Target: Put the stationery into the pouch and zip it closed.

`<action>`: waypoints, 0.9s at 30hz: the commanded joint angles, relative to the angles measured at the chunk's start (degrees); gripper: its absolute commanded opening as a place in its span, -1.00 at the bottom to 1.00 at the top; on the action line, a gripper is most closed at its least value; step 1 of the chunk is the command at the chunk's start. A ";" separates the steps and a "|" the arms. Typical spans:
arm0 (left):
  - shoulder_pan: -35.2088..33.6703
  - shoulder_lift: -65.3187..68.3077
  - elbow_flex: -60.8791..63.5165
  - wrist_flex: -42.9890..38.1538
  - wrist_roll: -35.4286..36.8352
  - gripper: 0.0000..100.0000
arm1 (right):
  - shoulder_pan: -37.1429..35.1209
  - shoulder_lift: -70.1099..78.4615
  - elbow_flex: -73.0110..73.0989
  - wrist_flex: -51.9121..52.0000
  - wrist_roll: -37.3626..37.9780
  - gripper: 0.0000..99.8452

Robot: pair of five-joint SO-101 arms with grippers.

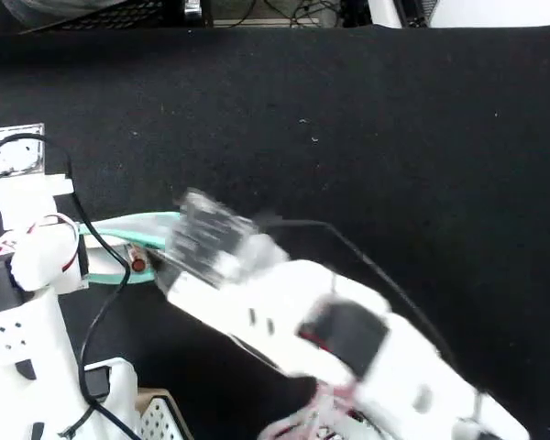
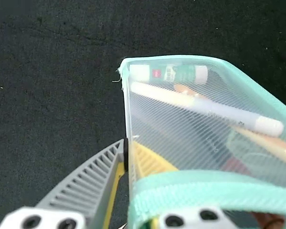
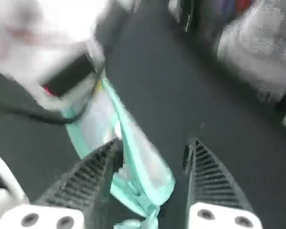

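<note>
Right gripper is part open, its dark ribbed fingers flanking the centre of the frame. The pouch, clear mesh with a teal edge, runs in between them, hard by one finger and well off the other. Its far end meets a blurred white arm. Black table underneath, blurry clutter beyond.
</note>
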State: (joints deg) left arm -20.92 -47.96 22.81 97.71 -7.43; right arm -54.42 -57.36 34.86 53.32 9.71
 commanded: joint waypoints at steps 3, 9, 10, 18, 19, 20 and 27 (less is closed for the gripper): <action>0.57 0.26 -0.31 -0.79 -0.26 -0.93 | -0.09 -10.95 -0.04 9.23 0.35 -0.58; 0.57 0.53 -0.40 -0.79 -0.26 -0.93 | -0.09 -11.47 15.60 7.56 0.62 -0.58; 0.57 0.62 -0.40 -0.88 -0.26 -0.93 | -0.09 -11.47 18.51 5.63 0.62 -0.58; 0.57 0.62 -0.40 -0.88 -0.26 -0.93 | 4.57 -11.47 32.84 -12.75 0.62 -0.58; 0.57 0.62 -0.40 -0.88 -0.26 -0.93 | 6.15 -11.47 33.27 -14.15 0.62 -0.58; 0.57 0.62 -0.40 -0.88 -0.26 -0.93 | 7.74 -11.47 33.54 -15.38 0.62 -0.58; 0.57 0.62 -0.40 -0.88 -0.26 -0.93 | 10.46 -11.47 33.36 -19.25 0.62 -0.58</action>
State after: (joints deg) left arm -20.92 -47.69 22.81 97.71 -7.43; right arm -45.01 -68.35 68.53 36.35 9.80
